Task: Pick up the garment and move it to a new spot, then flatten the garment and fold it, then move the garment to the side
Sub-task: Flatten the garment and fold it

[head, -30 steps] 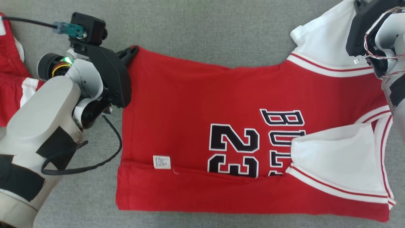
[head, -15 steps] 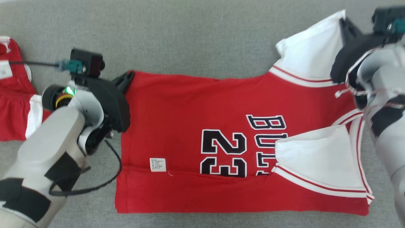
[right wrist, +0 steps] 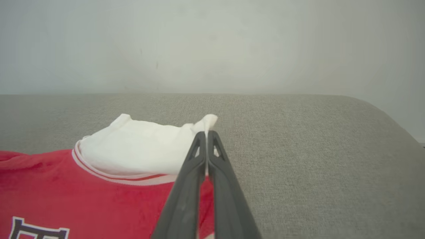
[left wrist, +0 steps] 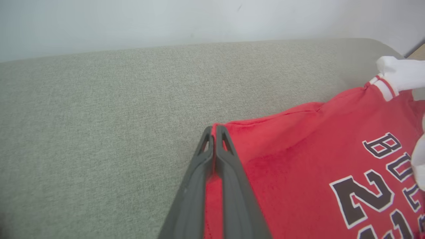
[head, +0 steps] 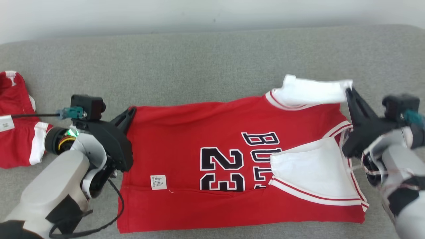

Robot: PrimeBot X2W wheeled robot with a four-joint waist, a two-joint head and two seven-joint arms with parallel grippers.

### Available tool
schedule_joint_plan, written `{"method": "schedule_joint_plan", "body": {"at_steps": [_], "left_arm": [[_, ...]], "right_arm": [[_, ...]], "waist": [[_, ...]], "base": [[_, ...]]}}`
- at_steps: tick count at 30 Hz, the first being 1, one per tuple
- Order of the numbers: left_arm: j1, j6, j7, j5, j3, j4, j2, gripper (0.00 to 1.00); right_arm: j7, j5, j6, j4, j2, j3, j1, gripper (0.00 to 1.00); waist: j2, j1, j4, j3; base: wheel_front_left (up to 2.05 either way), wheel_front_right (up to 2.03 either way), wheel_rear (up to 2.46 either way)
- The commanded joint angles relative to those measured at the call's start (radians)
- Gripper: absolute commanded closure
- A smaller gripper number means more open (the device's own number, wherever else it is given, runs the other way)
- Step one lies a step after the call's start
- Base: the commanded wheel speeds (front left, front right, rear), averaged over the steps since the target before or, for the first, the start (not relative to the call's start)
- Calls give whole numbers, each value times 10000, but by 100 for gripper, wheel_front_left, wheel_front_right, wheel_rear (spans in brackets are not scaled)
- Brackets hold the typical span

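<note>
The garment (head: 199,132) is a red jersey with white sleeves and a black "23" print, spread sideways on the grey cushion, its near edge folded over. My left gripper (head: 132,109) is shut on the jersey's far left corner (left wrist: 225,132); the left wrist view shows red cloth pinched between the fingers (left wrist: 229,172). My right gripper (head: 348,89) is shut on the tip of the far white sleeve (head: 312,91), which is lifted a little off the cushion. In the right wrist view that sleeve (right wrist: 142,146) bunches left of the closed fingertips, my right gripper (right wrist: 206,134).
A second red and white garment (head: 16,132) lies at the far left edge. The grey sofa cushion (head: 206,59) runs back to a pale wall (head: 199,13). The cushion's rounded right end (right wrist: 382,116) drops away at the right.
The camera has tilted up, bringing the wall into view. Both grippers have kept their hold, and the right one has drawn the white sleeve nearer and inward, so the sleeve now bunches and lifts.
</note>
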Motion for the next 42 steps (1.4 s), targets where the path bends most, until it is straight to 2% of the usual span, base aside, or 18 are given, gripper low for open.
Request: {"method": "schedule_joint_plan", "body": {"at_steps": [1, 10, 15, 24, 29, 34, 35, 36, 37, 42], "left_arm": [[232, 85, -116, -122, 36, -114, 97, 100], [848, 344, -463, -182, 92, -552, 282, 100], [1296, 475, -807, -211, 130, -796, 289, 100], [2498, 1011, -1724, 20, 15, -1551, 433, 100], [3324, 1295, -2081, -49, -103, -1902, 310, 100], [3703, 1458, -2306, 55, -176, -1923, 217, 99], [3754, 1466, -2357, 51, -176, -1908, 175, 54], [3808, 1472, -2406, 17, -139, -1927, 128, 32], [3874, 1471, -2474, -13, -87, -1948, 111, 0], [4263, 1675, -2766, 296, 241, -2227, 81, 0]], "right_arm": [[-75, 162, -26, -383, -196, -108, 471, 100], [-122, 402, -26, -2956, -454, -1261, 3058, 100], [176, 175, -26, -4703, -122, -2503, 4821, 100], [1712, -817, -26, -7659, 1138, -4451, 7757, 100], [2444, -1474, -26, -8661, 1817, -5150, 8679, 100], [2908, -1745, -26, -8987, 2121, -5453, 9069, 100], [2937, -1823, -26, -9037, 2156, -5503, 9093, 18], [2977, -1881, -26, -9066, 2165, -5551, 9108, 0], [3001, -1950, -26, -9085, 2175, -5598, 9129, 0], [3007, -2047, -26, -9282, 2107, -5767, 9162, 0]], "waist": [[0, 2, -88, -168], [0, 2, -53, -367], [0, 2, 65, -484], [0, 2, 227, -736], [0, 2, 344, -840], [0, 2, 470, -990], [0, 2, 481, -1026], [0, 2, 489, -1067], [0, 2, 491, -1115], [0, 2, 539, -1338]], "base": [[0, 0, 0], [0, 0, 0], [0, 0, 0], [0, 0, 0], [0, 0, 0], [0, 0, 0], [0, 0, 0], [0, 0, 0], [0, 0, 0], [0, 0, 0]]}}
